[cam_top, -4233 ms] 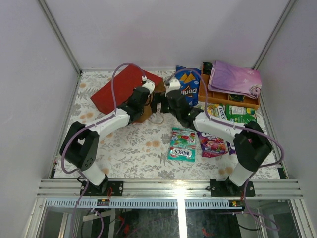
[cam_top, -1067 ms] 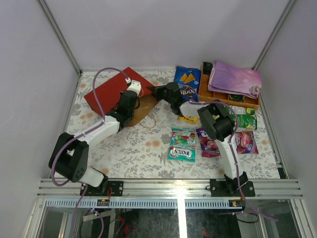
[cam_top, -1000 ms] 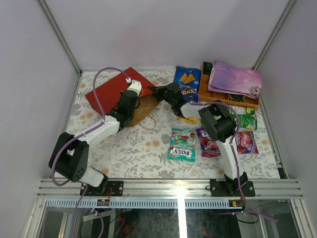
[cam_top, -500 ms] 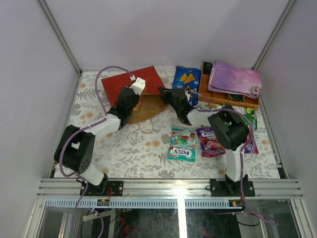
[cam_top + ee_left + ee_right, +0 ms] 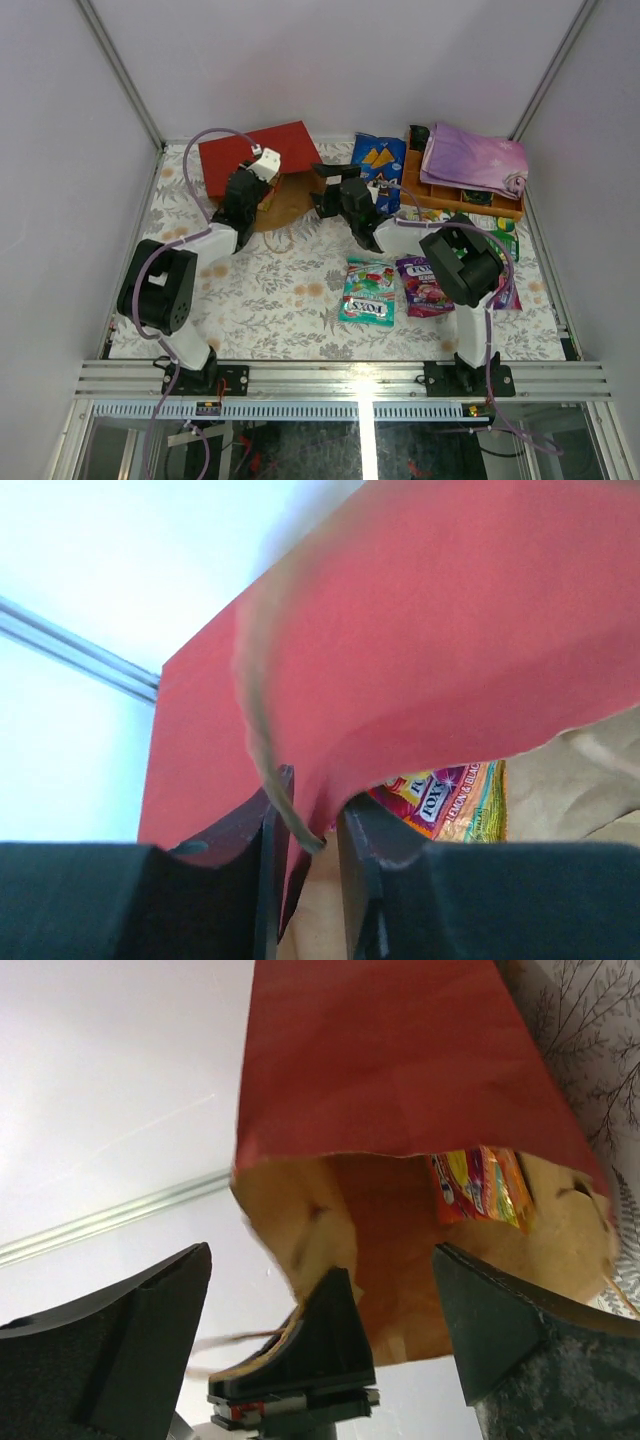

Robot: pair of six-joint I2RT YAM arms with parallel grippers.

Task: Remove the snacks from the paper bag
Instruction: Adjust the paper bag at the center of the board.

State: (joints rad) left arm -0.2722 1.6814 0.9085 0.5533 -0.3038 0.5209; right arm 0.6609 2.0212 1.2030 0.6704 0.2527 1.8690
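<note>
Nearest the bases, the teal pack [image 5: 368, 291] and purple pack [image 5: 420, 285] lie flat and side by side on the patterned table [image 5: 270, 300]. Both are glossy film and already out. Beyond them, the left gripper [image 5: 310, 825] is pressed together on the bag [image 5: 255, 158], pinching the paper wall at the mouth. The right gripper [image 5: 320, 1255] is spread wide, holds nothing and faces the mouth. Four seconds ago the bag lay angled toward the left edge. Over the last second the left arm has swung it round, so the red body now lies along the far edge with the mouth turned to the right gripper. One orange pack [image 5: 478, 1185] shows inside, flat against the brown kraft lining and set back from the rim. The task is therefore judged nearly complete, with the opening presented for a reach-in. The bag is matte, creased paper with an uneven rim and is likely to buckle under side load. The pack is slick foil and likely to slip in a shallow pinch. Farther right, the Doritos [image 5: 378, 160] lie just beside the orange tray [image 5: 485, 208], which carries a folded purple cloth [image 5: 470, 160].
</note>
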